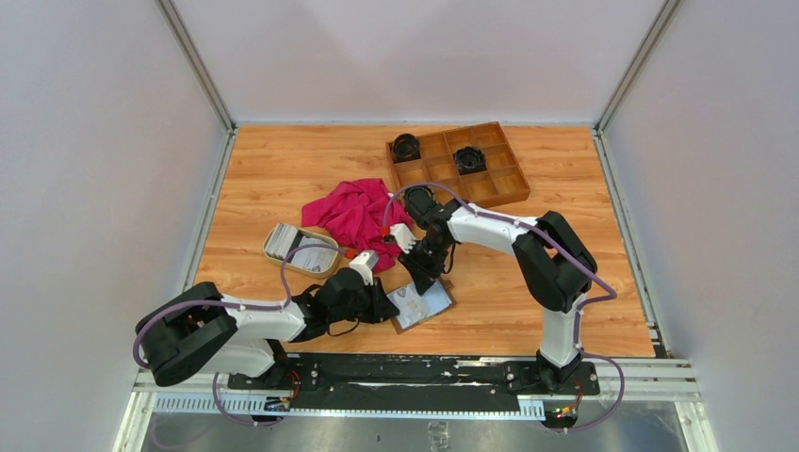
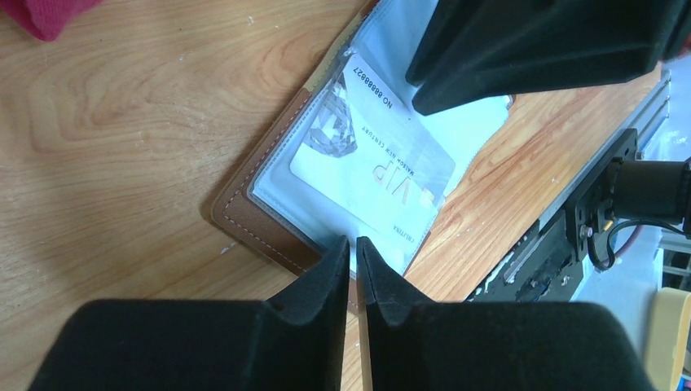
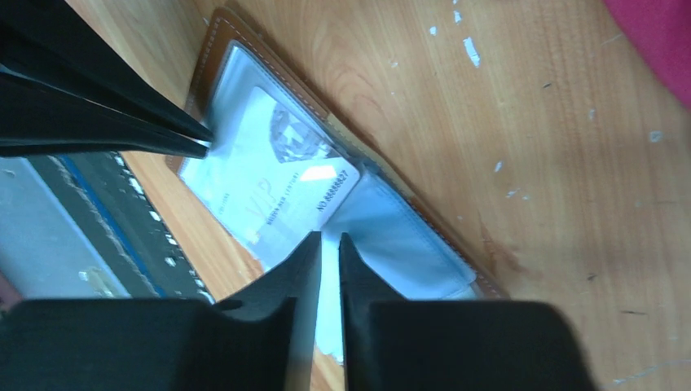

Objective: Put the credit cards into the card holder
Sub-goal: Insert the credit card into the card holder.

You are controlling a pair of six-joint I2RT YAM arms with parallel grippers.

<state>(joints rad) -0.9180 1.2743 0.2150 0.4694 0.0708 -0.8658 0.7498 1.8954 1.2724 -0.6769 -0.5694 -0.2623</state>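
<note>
Holder (image 1: 421, 303): brown leather, open flat on the table (image 1: 283, 169), clear pockets upward. Reference item for every position below.

Card (image 2: 371, 155): one pale card marked VIP, lying on the holder's left page. It appears part-way into a clear pocket, with its numbered end toward the holder's fold.

Left gripper (image 2: 355, 244): at the holder's outer edge, on the side away from the fold. Jaws pressed almost together, seemingly nipping the clear pocket's rim.

Right gripper (image 3: 328, 238): over the holder's fold, tips at the card's numbered end. Jaws drawn to a narrow slit; whether they pinch the card or merely rest against it cannot be told.

Cards (image 1: 285, 240): stack in a dish (image 1: 292, 266), well apart from the holder, beyond it to the left.

Cloth (image 1: 350, 215): red, crumpled, near the holder on its far side.

Tray (image 1: 516, 168): wooden, compartmented, well beyond the holder to the right.

Step in hand (judged): seating one card in its pocket. With a stack in the dish, the task looks early.

Next move (judged): a short push along the card's length, away from the fold, until the numbered end passes the pocket mouth. The card needs to stay flat so its edge does not ride over the plastic, and the left gripper must hold the holder against sliding. The right gripper is then free to go to the dish.
</note>
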